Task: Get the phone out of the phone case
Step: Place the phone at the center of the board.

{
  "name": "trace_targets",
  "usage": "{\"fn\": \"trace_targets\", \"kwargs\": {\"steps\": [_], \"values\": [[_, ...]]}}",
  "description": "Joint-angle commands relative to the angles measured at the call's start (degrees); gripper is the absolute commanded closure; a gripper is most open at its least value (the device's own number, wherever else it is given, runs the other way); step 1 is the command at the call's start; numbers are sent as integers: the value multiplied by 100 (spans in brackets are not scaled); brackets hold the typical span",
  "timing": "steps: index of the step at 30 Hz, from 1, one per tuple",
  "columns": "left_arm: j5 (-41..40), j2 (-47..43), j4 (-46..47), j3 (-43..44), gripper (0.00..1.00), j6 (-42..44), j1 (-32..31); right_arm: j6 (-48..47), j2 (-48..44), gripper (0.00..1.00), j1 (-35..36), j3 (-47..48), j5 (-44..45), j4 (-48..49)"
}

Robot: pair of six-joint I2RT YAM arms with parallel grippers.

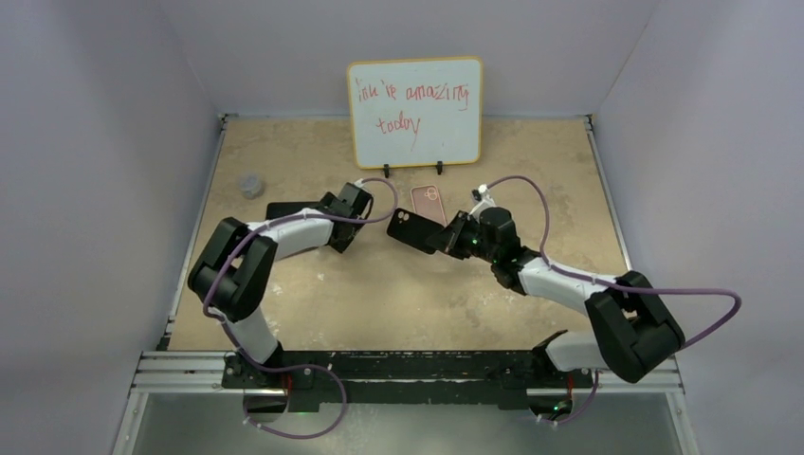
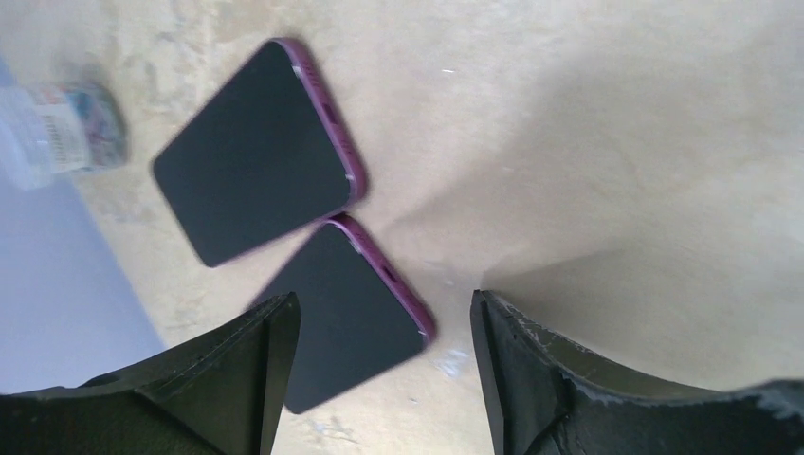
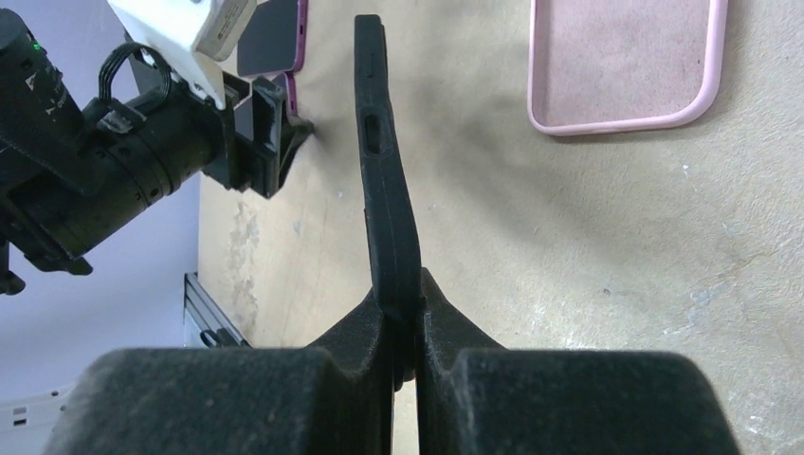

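My right gripper (image 3: 406, 305) is shut on the lower edge of a black phone case (image 3: 384, 180), held edge-on above the table and slightly bent. In the top view the case (image 1: 414, 230) hangs mid-table in front of the right gripper (image 1: 453, 237), its camera cut-out showing. Two dark-screened phones with purple edges lie flat on the table, one (image 2: 254, 152) farther off and one (image 2: 346, 313) partly under my left gripper (image 2: 381, 313). That gripper is open with nothing between its fingers. From above, the left gripper (image 1: 339, 220) sits next to a phone (image 1: 284, 209).
An empty pink case (image 1: 429, 201) lies face up behind the black case, also in the right wrist view as a pink case (image 3: 626, 66). A small jar (image 1: 250, 184) stands at the back left. A whiteboard (image 1: 414, 112) leans at the back wall.
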Motion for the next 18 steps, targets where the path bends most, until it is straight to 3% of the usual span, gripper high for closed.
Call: {"fn": "trace_targets", "kwargs": {"steps": [1,8,18], "values": [[746,-733,-376,-43,31,-1039,56,-204,-296,100,27,146,225,-153],[1898,-2407,99,-843,30,-3301,1478,-419,-551,100,-20,195,496,-405],[2205,-3892,160,-2422,24,-5601,3030,-497,-822,100,-155,105,984,-521]]}}
